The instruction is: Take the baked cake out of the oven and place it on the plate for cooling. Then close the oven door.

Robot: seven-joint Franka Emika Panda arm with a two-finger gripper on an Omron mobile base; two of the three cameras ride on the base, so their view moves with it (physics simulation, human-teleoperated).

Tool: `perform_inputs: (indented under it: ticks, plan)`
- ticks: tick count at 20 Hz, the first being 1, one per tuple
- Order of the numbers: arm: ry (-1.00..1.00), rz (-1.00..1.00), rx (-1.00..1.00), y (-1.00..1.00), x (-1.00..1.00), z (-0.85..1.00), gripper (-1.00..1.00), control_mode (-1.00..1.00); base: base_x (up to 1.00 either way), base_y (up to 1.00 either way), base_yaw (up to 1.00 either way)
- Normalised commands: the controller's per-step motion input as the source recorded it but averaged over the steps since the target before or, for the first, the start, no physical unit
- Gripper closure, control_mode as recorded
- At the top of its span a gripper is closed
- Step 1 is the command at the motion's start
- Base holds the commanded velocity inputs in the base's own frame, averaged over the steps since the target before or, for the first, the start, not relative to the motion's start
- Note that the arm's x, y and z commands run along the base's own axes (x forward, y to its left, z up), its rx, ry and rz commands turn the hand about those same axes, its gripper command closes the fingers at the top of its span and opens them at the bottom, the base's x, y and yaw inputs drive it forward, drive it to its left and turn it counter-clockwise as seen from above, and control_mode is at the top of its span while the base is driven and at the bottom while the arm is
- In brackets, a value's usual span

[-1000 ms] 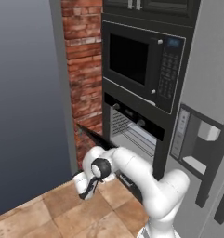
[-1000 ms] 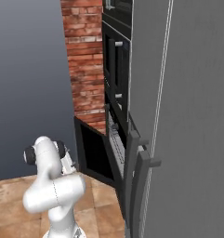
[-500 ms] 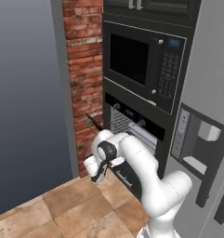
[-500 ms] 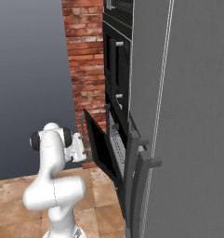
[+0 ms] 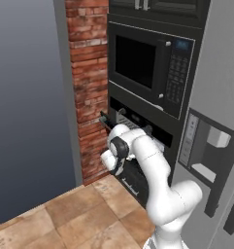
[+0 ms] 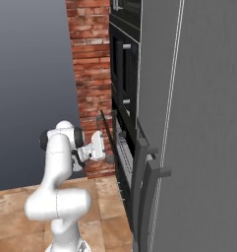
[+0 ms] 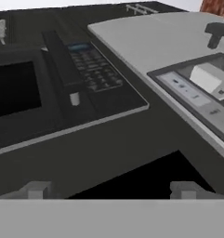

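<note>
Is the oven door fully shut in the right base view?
No, the oven door stands tilted away from the oven, its top edge apart from the front.

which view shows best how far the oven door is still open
The right base view: it catches the oven door edge-on, tilted a little off the oven. The left base view has the arm covering most of the door. In the hand view I cannot make it out.

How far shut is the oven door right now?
Nearly shut, not latched: the oven door leans out at its top, leaving a gap, with the open gripper against its outer face.

Glossy white rounded arm (image 5: 152, 165) (dark caps at the wrist only).
</note>
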Motion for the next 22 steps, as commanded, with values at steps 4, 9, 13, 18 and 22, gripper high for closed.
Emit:
perform_inputs:
  ticks: [4, 9, 13, 18, 22]
  plan:
    - [0.09, 0.01, 0.07, -1.00, 1.00, -0.14, -1.00, -1.00, 0.00, 0.00, 0.00]
    - [0.05, 0.10, 0.01, -1.00, 1.00, -0.70, -1.00, -1.00, 0.00, 0.00, 0.00]
    - [-0.04, 0.24, -0.01, -0.79, 1.00, -1.00, -1.00, -1.00, 0.00, 0.00, 0.00]
    - [-0.25, 0.36, -0.01, -0.30, 0.86, -1.00, -1.00, -1.00, 0.00, 0.00, 0.00]
    - [-0.05, 0.22, 0.05, -0.17, 0.96, -0.76, -1.00, -1.00, 0.00, 0.00, 0.00]
